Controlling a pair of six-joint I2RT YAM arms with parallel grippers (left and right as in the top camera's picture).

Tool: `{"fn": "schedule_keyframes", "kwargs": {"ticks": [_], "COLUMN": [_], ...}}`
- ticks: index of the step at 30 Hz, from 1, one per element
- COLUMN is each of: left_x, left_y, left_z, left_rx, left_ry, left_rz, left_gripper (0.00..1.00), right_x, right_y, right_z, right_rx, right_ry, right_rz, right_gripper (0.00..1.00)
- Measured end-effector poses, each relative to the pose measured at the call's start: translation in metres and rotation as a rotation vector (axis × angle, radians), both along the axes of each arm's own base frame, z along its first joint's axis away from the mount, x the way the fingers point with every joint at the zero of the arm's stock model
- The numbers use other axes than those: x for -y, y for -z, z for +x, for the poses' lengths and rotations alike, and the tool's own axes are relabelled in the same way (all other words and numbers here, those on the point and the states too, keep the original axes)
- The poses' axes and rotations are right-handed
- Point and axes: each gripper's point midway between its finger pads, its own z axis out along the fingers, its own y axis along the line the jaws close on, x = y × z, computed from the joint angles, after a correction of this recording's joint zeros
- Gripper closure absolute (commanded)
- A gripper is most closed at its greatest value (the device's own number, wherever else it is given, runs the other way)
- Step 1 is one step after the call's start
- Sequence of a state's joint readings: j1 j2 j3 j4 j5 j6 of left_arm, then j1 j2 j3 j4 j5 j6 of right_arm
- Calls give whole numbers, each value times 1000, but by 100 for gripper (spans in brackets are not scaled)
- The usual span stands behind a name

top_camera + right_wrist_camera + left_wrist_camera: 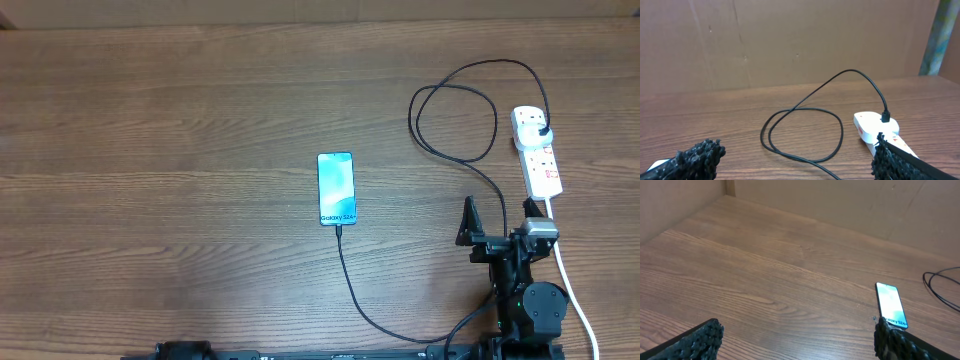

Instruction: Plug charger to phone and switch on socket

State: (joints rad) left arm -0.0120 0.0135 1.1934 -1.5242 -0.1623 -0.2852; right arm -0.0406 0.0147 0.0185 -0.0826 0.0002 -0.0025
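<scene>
The phone lies flat mid-table with its blue screen up; it also shows in the left wrist view. The black charger cable meets the phone's near edge, runs toward the front, then loops at the right. Its plug sits in the white socket. In the right wrist view the cable loop and the plug in the socket show. My right gripper is open and empty, just short of the socket. My left gripper is open and empty, left of the phone.
The socket's thick white cord runs along the right side toward the front edge. Brown cardboard walls stand behind the table. The right arm's base sits at the front right.
</scene>
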Motion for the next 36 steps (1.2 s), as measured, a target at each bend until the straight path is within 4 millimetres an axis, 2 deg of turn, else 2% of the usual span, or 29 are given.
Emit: {"fn": "schedule_keyframes", "kwargs": {"ticks": [11, 16, 19, 25, 27, 31, 36], "left_x": [-1, -3, -3, -3, -2, 1, 8], "left_y": [-1, -17, -18, 10, 20, 45, 80], "left_z": [0, 11, 33, 97, 126, 162, 193], "left_rx": [4, 79, 100, 97, 130, 163, 185], "left_ry": [-4, -16, -20, -22, -21, -2, 36], "left_rz": [1, 4, 5, 8, 9, 6, -3], "left_gripper": [0, 0, 0, 0, 0, 1, 1], "right_x": [0, 0, 0, 0, 0, 0, 0], "right_y": [0, 0, 0, 0, 0, 0, 0], "right_z": [0, 0, 0, 0, 0, 0, 0], "right_rx": [0, 0, 0, -1, -1, 0, 0], "right_ry": [0, 0, 0, 1, 1, 1, 2], "right_rz": [2, 2, 3, 2, 3, 2, 3], "right_gripper": [0, 0, 0, 0, 0, 0, 0]}}
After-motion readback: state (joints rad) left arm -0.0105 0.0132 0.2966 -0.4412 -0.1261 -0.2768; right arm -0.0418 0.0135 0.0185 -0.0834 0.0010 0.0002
